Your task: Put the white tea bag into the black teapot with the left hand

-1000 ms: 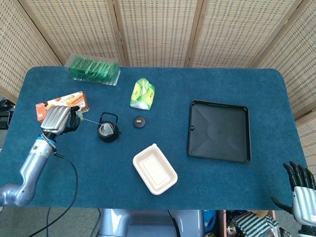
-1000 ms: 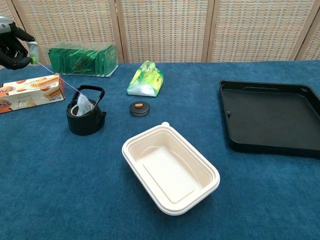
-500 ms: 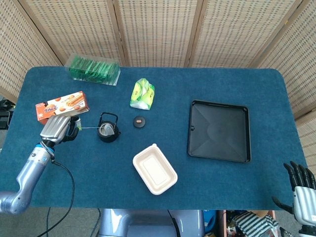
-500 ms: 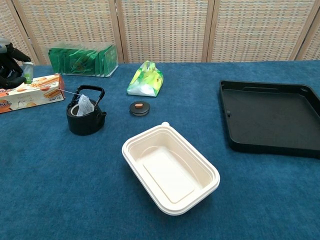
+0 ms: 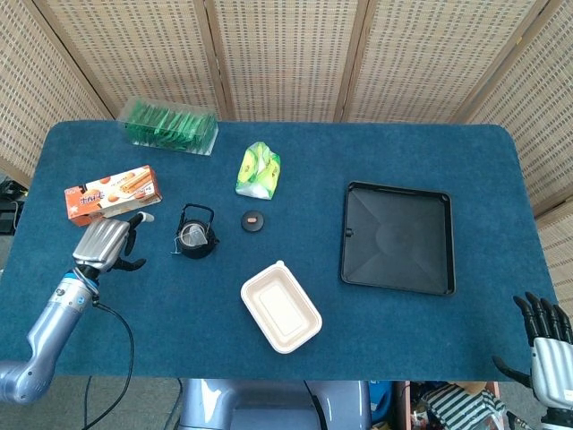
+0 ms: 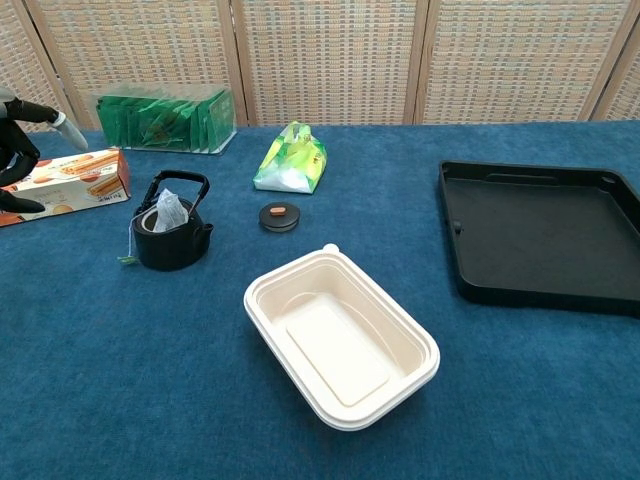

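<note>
Released from the left hand (image 5: 106, 244), the tea bag's string and green tag (image 6: 127, 259) have dropped and now hang down the near-left side of the black teapot (image 6: 172, 236), where half a second ago the string ran taut to the fingers. That hand is open, fingers spread and holding nothing. The white tea bag (image 6: 169, 211) sits in the teapot's mouth, under the handle, to the right of the hand and apart from it. By the look of it the placing step is done, and what remains is only to draw the hand clear. The right hand (image 5: 543, 340) hangs far off to the right, fingers spread, empty.
</note>
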